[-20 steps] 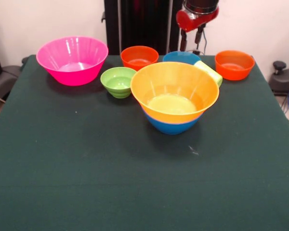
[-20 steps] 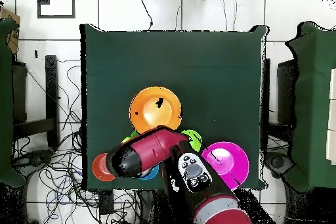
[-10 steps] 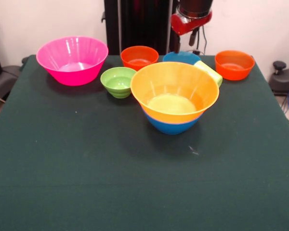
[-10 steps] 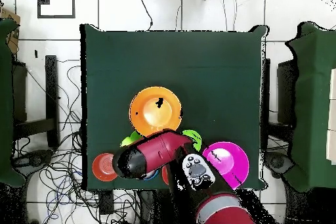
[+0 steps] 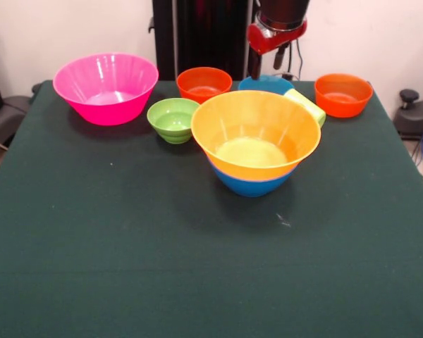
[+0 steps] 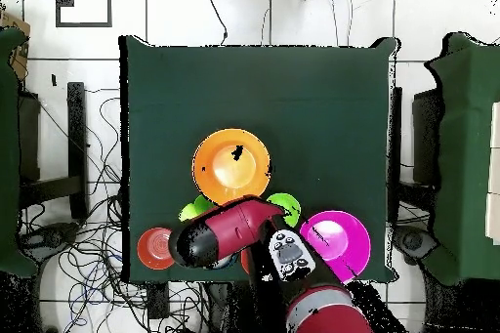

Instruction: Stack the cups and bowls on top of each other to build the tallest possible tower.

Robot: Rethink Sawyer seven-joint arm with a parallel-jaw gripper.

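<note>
A large yellow-orange bowl (image 5: 255, 134) sits nested in a blue bowl (image 5: 252, 185) at mid-table, forming the tower; from overhead the yellow-orange bowl (image 6: 231, 165) hides the blue one. A lime-yellow cup (image 5: 307, 105) lies tipped behind the tower's right rim. Behind the tower are a small blue bowl (image 5: 266, 84), a small orange bowl (image 5: 204, 83) and a small green bowl (image 5: 173, 119). The large pink bowl (image 5: 106, 88) stands far left and another orange bowl (image 5: 342, 94) far right. My gripper (image 5: 266, 69) hangs open and empty just above the small blue bowl.
In the overhead view my red arm (image 6: 223, 234) covers the gripper and the bowls near the base. The pink bowl (image 6: 335, 241) and an orange bowl (image 6: 154, 248) flank it. Dark green cloth (image 5: 197, 267) covers the table.
In the front view the gripper has shifted left and slightly down, from above the right half of the small blue bowl to above its middle. No bowl or cup has moved.
</note>
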